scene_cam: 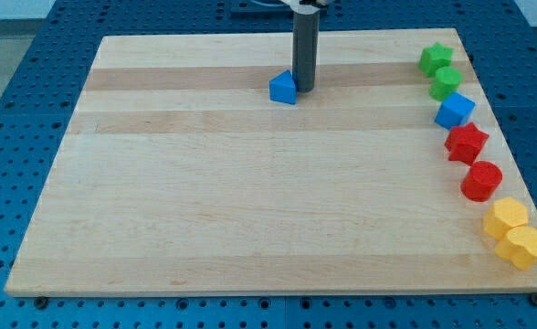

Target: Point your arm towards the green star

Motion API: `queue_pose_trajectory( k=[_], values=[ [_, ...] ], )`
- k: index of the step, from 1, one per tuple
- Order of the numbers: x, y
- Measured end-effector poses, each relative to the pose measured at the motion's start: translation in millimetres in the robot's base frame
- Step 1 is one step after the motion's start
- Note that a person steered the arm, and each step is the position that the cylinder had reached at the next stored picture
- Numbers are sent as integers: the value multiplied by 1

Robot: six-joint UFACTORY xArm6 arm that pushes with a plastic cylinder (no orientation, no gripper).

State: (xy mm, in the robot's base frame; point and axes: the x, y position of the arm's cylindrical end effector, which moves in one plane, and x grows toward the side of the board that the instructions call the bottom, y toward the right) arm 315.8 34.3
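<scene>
Green star lies flat at the board's top right corner.

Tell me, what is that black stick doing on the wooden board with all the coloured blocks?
That stick is a robot arm's rod, and my tip rests on the wooden board, right beside a small blue block near the view's top. The job is to point at the green star, which sits far off at the view's top right. Below it runs a curved line: a second green block, a blue cube, a red star, a red cylinder and two yellow blocks.
</scene>
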Motion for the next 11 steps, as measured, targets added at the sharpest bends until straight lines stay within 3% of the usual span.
queue_pose_trajectory(
  k=[4, 6, 9, 11],
  values=[
    [-81, 153],
    [-87, 234],
    [-35, 239],
    [-36, 211]
  ],
)
